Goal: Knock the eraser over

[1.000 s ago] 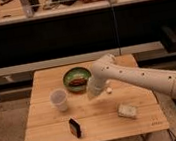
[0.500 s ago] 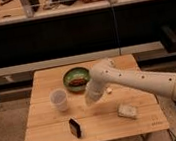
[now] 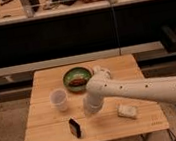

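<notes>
One eraser (image 3: 76, 128) upright near table (image 3: 47, 138) front edge | hand (image 3: 90, 109) just right-behind, grip untellable

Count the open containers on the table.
2: the green bowl at the far side, the clear cup left of the gripper, which hangs near the eraser. Others could be hidden.

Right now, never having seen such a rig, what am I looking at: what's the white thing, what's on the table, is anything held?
The white thing is a robot arm reaching in from the right. Its tip, the gripper, hangs low over the wooden table, just beyond the eraser, a small black block standing near the front edge. The single camera looks down at the table from the front. Also there: a clear cup, a green bowl with something brown inside, a pale packet. Whether anything is held can't be made out.
</notes>
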You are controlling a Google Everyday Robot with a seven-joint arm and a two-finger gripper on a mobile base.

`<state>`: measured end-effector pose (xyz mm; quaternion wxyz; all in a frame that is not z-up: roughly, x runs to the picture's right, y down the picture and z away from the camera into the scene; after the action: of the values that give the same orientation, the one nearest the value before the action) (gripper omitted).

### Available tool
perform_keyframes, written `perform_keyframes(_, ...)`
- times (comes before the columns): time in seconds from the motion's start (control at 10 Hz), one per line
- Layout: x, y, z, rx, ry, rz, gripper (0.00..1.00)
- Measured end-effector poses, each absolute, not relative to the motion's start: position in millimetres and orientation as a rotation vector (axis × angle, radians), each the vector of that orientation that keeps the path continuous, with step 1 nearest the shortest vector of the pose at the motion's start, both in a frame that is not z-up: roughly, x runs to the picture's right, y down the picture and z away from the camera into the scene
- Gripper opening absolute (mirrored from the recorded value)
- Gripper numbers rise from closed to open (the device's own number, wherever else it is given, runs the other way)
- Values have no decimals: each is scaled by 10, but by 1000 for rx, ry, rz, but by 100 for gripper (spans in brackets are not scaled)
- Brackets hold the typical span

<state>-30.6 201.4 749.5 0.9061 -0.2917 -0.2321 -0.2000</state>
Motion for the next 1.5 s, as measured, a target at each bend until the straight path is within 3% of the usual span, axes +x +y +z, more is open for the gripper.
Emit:
perform_keyframes(0.8, -325, 2617, 7147, -800, -523, -340, 27)
perform_keyframes(1.5, -353, 2971, 6931, -857, -738, -287, 27)
